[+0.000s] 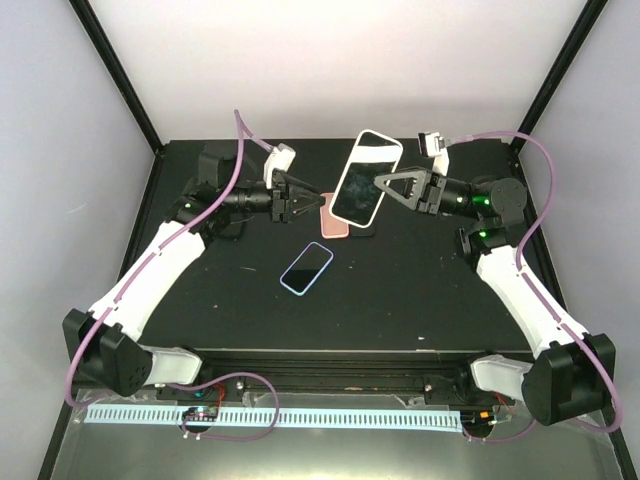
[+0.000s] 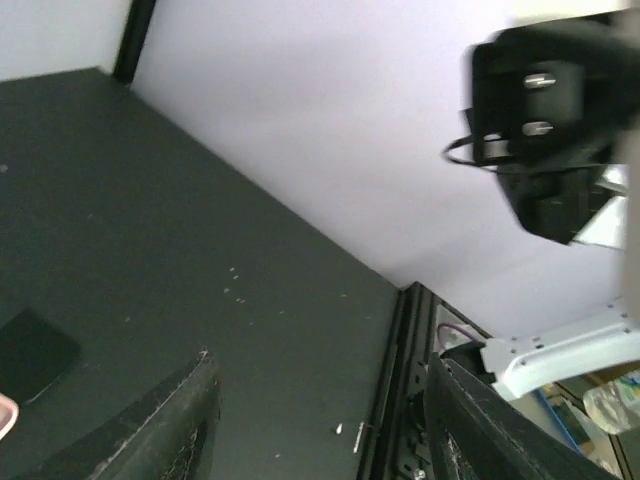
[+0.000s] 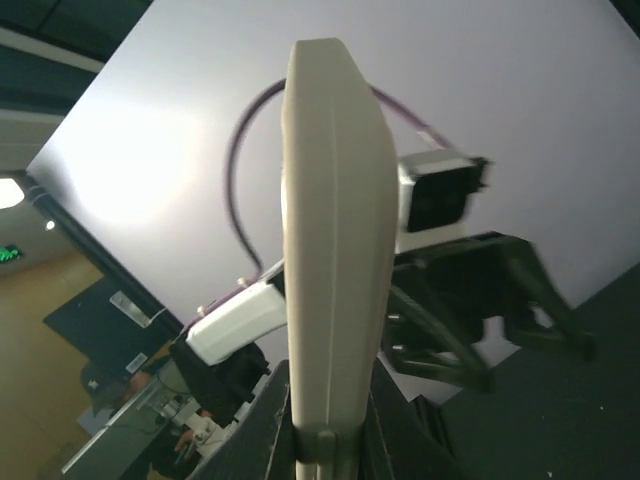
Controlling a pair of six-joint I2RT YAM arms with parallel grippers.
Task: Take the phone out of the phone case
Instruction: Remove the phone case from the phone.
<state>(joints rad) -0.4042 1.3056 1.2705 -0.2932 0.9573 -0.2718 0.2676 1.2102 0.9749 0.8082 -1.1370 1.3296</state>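
Two arms are being shown over one dark worktop (image 1: pixel 420 290). On the left, the left hand (image 1: pixel 312 198) is being held released above the worktop. Its two fingers (image 2: pixel 185 425) are being kept apart, and nothing is being gripped between them; it is being pointed toward the middle.

Three things are being left lying flat near the middle. One blue-edged phone (image 1: pixel 306 268) is being left alone, nearest the arm bases. One pink thing (image 1: pixel 333 222) and one black thing (image 1: pixel 364 233) are being partly hidden beneath the raised phone, so what they are cannot be told.

Just right of the left hand, one phone (image 1: pixel 368 178) is being held up off the worktop, tilted, inside one white case (image 3: pixel 335 250). The right hand (image 1: pixel 380 184) is being kept clenched on it from the right, and in the right wrist view the case is being pinched edge-on between that hand's two fingers.
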